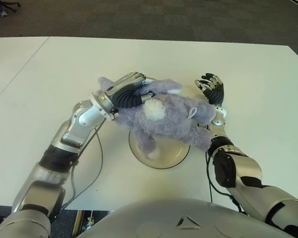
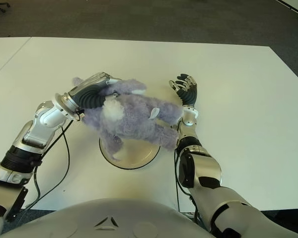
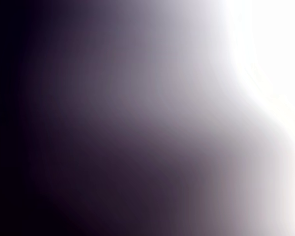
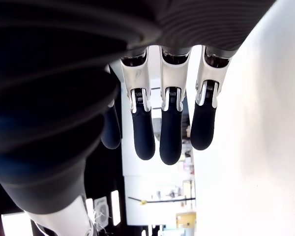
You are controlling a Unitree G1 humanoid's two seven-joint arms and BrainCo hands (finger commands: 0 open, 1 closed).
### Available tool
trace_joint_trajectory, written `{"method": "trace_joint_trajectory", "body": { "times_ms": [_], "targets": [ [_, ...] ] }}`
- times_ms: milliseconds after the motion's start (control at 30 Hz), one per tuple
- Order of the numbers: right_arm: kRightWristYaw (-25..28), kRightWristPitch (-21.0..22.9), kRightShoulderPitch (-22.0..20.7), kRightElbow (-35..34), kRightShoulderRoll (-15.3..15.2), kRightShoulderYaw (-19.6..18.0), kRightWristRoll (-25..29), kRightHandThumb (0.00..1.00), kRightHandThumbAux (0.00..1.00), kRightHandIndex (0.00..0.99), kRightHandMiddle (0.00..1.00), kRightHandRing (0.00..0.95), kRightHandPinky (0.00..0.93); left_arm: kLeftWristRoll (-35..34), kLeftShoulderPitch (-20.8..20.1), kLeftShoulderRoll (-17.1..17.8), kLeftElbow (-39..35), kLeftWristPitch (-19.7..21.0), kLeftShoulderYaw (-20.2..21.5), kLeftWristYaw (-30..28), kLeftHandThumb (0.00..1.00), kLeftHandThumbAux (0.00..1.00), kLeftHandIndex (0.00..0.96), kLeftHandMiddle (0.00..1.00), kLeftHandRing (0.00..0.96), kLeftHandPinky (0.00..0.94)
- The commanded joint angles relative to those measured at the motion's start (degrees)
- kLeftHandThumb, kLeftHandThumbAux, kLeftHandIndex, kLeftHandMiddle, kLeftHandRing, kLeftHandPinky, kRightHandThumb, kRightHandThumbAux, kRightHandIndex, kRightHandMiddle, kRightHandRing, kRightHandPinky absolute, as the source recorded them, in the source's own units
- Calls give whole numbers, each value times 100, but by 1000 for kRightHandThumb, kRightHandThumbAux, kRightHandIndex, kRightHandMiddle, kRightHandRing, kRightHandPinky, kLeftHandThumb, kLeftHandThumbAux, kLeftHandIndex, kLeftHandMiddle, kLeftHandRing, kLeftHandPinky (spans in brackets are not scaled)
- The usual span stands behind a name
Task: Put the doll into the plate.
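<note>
White table [image 1: 49, 74], left hand [image 1: 129, 91] fingers around doll [image 1: 164, 119], above plate [image 1: 171, 157]

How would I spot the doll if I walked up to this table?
Look at the white table, near the edge closest to the robot, where a round beige plate lies. Above it, gripped by the left robot hand, is the doll: the only fuzzy lavender thing, with a white fluffy patch.

plate [image 1: 165, 157] largely under doll [image 1: 164, 116]
</note>
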Motion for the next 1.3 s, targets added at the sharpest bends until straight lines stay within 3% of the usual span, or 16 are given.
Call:
{"method": "trace_joint_trajectory", "body": {
  "times_ms": [33, 267, 433, 467, 500, 600, 733, 1100, 1133, 1300],
  "targets": [
    [-24, 232, 1640, 903, 387, -93, 116, 211, 844, 293, 338, 356, 356, -36, 126, 76, -39, 449, -208, -674, 729, 694, 442, 806, 814, 790],
    [-26, 266, 1634, 904, 392, -106, 133, 218, 849, 287, 338, 358, 368, 38, -19, 133, 147, 313, -255, -996, 717, 694, 433, 760, 790, 789],
    [-21, 261, 1635, 901, 404, -116, 145, 235, 859, 289, 346, 371, 396, 384, -96, 87, 489, -22, -220, -781, 707, 692, 424, 738, 769, 785],
    [-20, 269, 1634, 901, 404, -114, 144, 225, 858, 286, 345, 371, 381, 410, -88, 64, 544, -69, -204, -727, 703, 693, 419, 694, 708, 687],
    [-20, 274, 1633, 902, 404, -113, 143, 219, 859, 286, 345, 371, 378, 418, -79, 48, 572, -95, -191, -703, 702, 694, 417, 682, 692, 662],
    [-25, 270, 1637, 901, 403, -105, 134, 215, 859, 285, 345, 371, 376, 442, -65, 25, 631, -172, -168, -668, 702, 694, 417, 678, 687, 653],
    [-25, 235, 1650, 898, 400, -85, 113, 196, 856, 282, 343, 368, 378, 476, -37, 6, 729, -322, -143, -608, 696, 695, 410, 570, 581, 583],
    [17, 228, 1655, 896, 404, -84, 118, 176, 859, 284, 343, 367, 373, 321, 27, 12, 921, -666, -90, -688, 688, 699, 404, 458, 492, 518],
    [13, 230, 1654, 896, 404, -82, 116, 175, 857, 283, 342, 366, 373, 293, 29, 19, 928, -678, -89, -719, 543, 533, 256, 412, 468, 493],
    [15, 249, 1650, 896, 405, -81, 118, 176, 853, 281, 340, 362, 355, 11, -30, 154, 951, -705, -162, -1140, 464, 471, 165, 316, 394, 410]
  ]
}}
